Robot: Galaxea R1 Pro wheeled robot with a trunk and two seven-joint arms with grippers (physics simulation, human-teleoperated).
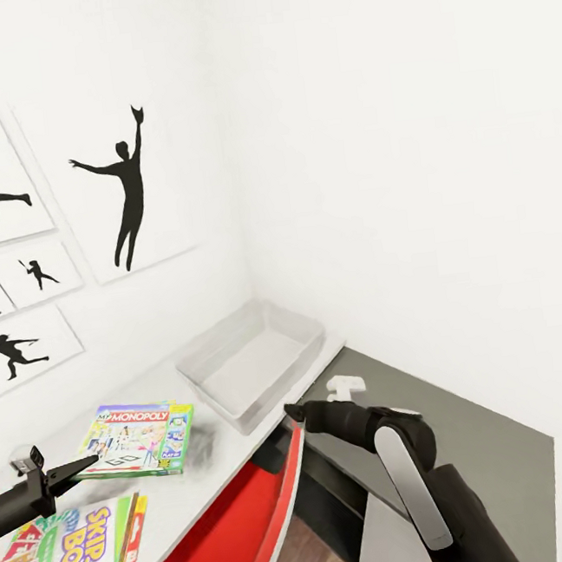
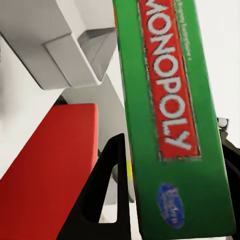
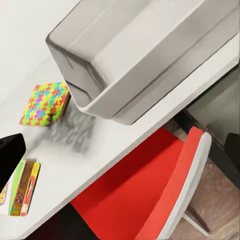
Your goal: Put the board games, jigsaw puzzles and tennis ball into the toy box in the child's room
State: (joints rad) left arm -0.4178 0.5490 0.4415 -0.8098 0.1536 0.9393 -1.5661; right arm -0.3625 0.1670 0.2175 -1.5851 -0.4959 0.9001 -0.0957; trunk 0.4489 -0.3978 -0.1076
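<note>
1. Nearest the camera, at the lower left of the head view, the Skip-Bo box (image 1: 71, 545) is lying flat on the pale table (image 1: 180, 502), close to its front edge.
2. Just above it, the left gripper (image 1: 75, 467) is reaching in from the left, its dark fingers holding the Monopoly box (image 1: 140, 438) above the table.
3. Seen from the left wrist, the green edge of the Monopoly box (image 2: 175, 115) is sitting right beside one black finger (image 2: 107, 190); the fingers are gripping it.
4. Below the table edge, a red chair (image 1: 227, 531) with a pale rim is sitting partly tucked under the table.
5. To the right, the right gripper (image 1: 293, 413) is hanging over the table's front edge, near the toy box; whether it is open or closed cannot be made out.
6. Seen from the right wrist, a jigsaw puzzle (image 3: 45, 103) with a multicoloured pattern is lying flat on the table just beside the toy box (image 3: 150, 55).
7. Farther back, the grey toy box (image 1: 251, 363) is sitting on the table near the corner of the room, with nothing visible inside it.
8. Right of the table, a lower dark grey cabinet (image 1: 474, 442) is adjoining it.
9. Farthest away, black athlete pictures (image 1: 122, 186) are hanging on the white wall.
</note>
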